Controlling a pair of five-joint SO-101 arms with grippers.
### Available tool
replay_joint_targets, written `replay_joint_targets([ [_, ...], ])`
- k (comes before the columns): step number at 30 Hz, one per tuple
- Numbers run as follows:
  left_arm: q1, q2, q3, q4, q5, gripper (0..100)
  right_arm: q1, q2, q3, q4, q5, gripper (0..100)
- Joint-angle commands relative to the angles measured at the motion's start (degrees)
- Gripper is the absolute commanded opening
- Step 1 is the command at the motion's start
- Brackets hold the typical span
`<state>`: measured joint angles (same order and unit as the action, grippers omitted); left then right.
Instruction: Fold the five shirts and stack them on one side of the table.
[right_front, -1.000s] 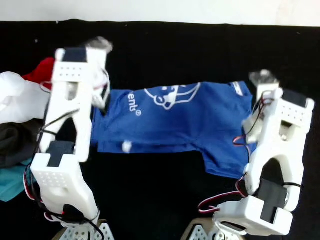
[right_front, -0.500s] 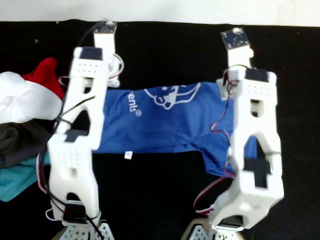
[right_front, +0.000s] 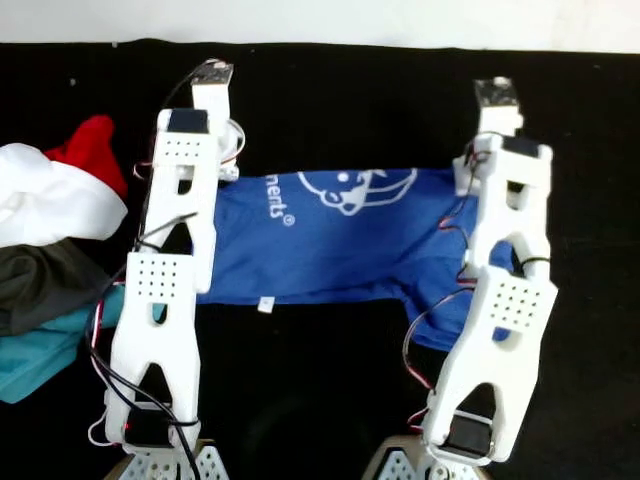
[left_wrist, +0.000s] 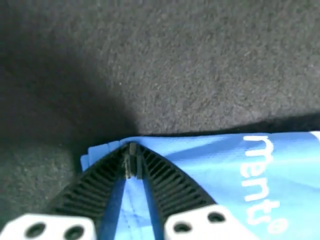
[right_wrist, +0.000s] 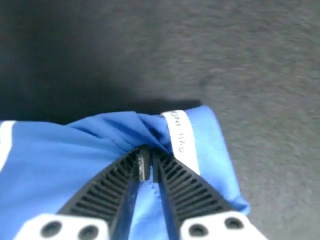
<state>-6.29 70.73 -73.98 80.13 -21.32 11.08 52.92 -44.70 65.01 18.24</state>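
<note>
A blue shirt (right_front: 340, 240) with white print lies stretched across the middle of the black table, folded lengthwise. My left gripper (left_wrist: 132, 162) is shut on the blue shirt (left_wrist: 240, 175) at its far left corner, under the left arm (right_front: 175, 250) in the high view. My right gripper (right_wrist: 146, 162) is shut on the blue shirt (right_wrist: 60, 170) at its bunched far right corner, beside a white label (right_wrist: 181, 137). The right arm (right_front: 505, 260) covers the shirt's right end. A sleeve (right_front: 440, 325) sticks out toward the front right.
A pile of other shirts sits at the table's left edge: red (right_front: 92, 140), white (right_front: 50, 200), dark grey (right_front: 45, 285) and teal (right_front: 40, 350). Black cloth (right_front: 330, 380) lies bare in front of the blue shirt and behind it.
Both arms have stretched out from near the front toward the far side. Both grippers now pinch the shirt's far corners, and the shirt has shifted slightly and pulled taut.
</note>
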Motion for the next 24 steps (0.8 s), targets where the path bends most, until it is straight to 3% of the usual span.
replay_joint_targets([
  [1, -2.3, 0.3, -7.5, 4.2, -1.1, 1, 3.6, -0.3, -12.5, 9.2, -0.4, 3.0],
  [7, 2.4, 0.0, -22.1, 17.0, -1.1, 1, 3.2, -0.2, -36.4, 26.9, -0.2, 3.4],
  [10, 5.4, -4.4, -20.0, 22.1, -0.9, 1, 2.5, -0.2, -46.1, 36.0, 4.7, 3.5],
  [14, 6.9, -13.8, -15.0, 22.2, 4.3, 1, 4.4, -1.1, -51.6, 36.2, 6.1, 3.9],
  [19, 9.1, -32.0, 3.3, 22.1, 5.1, 1, 6.5, -10.9, -42.6, 36.3, 6.1, 10.9],
  [24, 10.4, -48.9, 31.3, 20.7, 7.3, 1, 7.0, -31.1, -16.0, 36.2, 6.2, 10.9],
])
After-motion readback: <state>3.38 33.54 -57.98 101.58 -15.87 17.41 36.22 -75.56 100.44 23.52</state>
